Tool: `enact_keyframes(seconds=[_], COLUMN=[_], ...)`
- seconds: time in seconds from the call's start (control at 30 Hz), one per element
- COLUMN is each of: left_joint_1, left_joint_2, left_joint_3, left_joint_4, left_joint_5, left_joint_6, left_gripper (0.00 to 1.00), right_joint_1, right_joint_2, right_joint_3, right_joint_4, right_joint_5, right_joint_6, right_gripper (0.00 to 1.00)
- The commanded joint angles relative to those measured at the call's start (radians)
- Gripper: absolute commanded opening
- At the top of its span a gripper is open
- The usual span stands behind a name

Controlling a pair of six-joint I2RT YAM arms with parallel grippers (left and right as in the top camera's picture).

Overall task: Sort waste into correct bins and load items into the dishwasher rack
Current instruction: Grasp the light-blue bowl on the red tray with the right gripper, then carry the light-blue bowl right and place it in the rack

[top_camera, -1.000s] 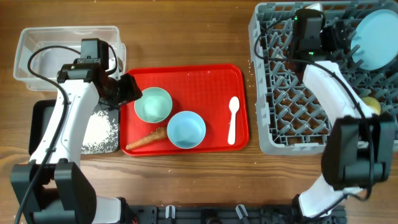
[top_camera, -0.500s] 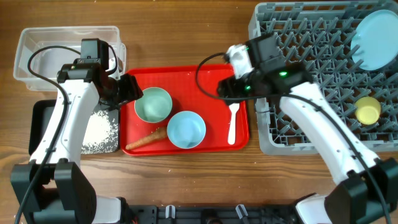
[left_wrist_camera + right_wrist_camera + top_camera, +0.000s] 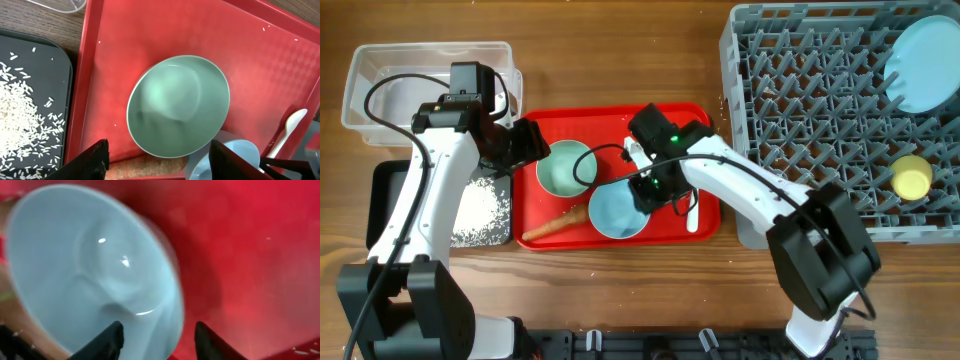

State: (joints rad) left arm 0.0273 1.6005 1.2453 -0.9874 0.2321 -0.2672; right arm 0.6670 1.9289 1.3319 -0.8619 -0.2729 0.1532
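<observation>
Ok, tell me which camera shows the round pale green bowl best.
Left wrist: the round pale green bowl sits large and sharp mid-frame, its inside visibly empty. Overhead shows it only small. Right wrist does not show it at all.

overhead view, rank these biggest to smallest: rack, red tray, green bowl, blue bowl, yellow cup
1. rack
2. red tray
3. green bowl and blue bowl: these look alike, and the blue one is partly covered, so no ranking
4. yellow cup
</observation>
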Motion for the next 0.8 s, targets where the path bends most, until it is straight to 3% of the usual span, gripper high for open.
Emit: enact_keyframes(seconds=[0.0,0.07,0.17,0.3,0.4,0.6,0.77], left_joint_1=[0.003,0.003,0.003,0.003,0.003,0.003,0.003], left_joint_2=[-0.015,-0.014,-0.014,-0.014,-0.015,-0.015,-0.014], left_joint_3=[0.004,0.004,0.004,0.004,0.004,0.004,0.004], left_joint_4=[0.002,0.002,0.002,-0.005,-0.005,-0.005,-0.001], left_joint_5=[-0.006,-0.006,-0.006,-0.006,-0.006,-0.006,-0.006], left_joint_6=[-0.002,-0.002,-0.002,-0.002,-0.002,-0.002,-0.002], left_gripper=[0.64,0.64,0.64,0.64,0.64,0.64,0.64], right_joint_1=[0.001,-0.001,-0.033,-0.145,-0.257,-0.496,-0.674], right_joint_2=[0.021,0.020,-0.001,-0.142,-0.285,-0.382,-0.258], right_joint_3=[-0.005,-0.005,0.014,0.095,0.158,0.165,0.164], right_joint_4=[0.044,0.071,0.057,0.011,0.050,0.305,0.523], right_joint_5=[0.097,0.097,0.107,0.340,0.531,1.054,1.352], right_joint_6=[0.093,0.106,0.109,0.107,-0.031,-0.317,-0.360], right_gripper=[0.16,0.05,0.04,0.04,0.04,0.04,0.04])
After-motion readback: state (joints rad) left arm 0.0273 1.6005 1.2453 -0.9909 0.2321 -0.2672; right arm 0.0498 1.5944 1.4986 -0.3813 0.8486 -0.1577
